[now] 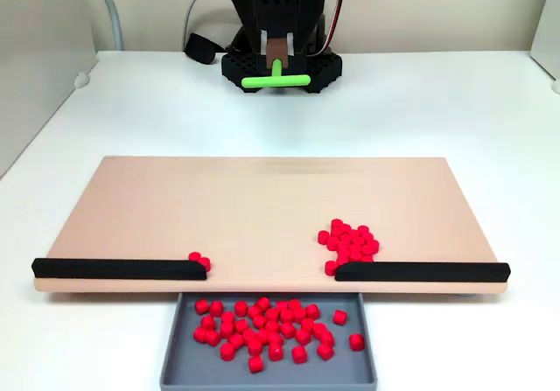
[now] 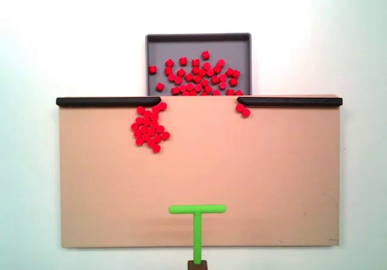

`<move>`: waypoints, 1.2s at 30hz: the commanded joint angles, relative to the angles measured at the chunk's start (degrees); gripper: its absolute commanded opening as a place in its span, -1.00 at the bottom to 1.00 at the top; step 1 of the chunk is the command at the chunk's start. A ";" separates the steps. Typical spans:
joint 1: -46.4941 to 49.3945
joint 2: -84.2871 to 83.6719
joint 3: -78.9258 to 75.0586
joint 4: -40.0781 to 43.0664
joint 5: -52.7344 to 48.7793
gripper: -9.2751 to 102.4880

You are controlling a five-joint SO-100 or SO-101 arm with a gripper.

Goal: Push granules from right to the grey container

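Observation:
A pile of red granules (image 1: 351,242) lies on the right of the tan board (image 1: 219,207) in a fixed view, touching the inner end of a black strip (image 1: 420,271). In a fixed view from above the same pile of granules (image 2: 150,128) sits left of centre. Two more granules (image 1: 200,261) rest by the other strip. The grey container (image 1: 352,366) below the board's front gap holds many granules; its floor (image 2: 242,48) shows at the front. My gripper (image 1: 277,57) is far back, shut on a green T-shaped stick (image 1: 276,80), whose crossbar (image 2: 197,209) hovers over the board's back edge.
Two black strips (image 2: 107,101) (image 2: 289,101) line the board's edge on either side of the gap into the container. The arm's black base (image 1: 280,67) stands behind the board. White table surrounds the board (image 2: 272,173), and a cable (image 1: 199,48) lies beside the base.

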 commanded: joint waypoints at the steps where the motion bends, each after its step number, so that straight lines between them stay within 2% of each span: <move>1: 0.00 1.49 -0.62 -0.18 0.62 -0.84; 36: 1.23 0.88 -0.53 -0.09 -1.85 -0.84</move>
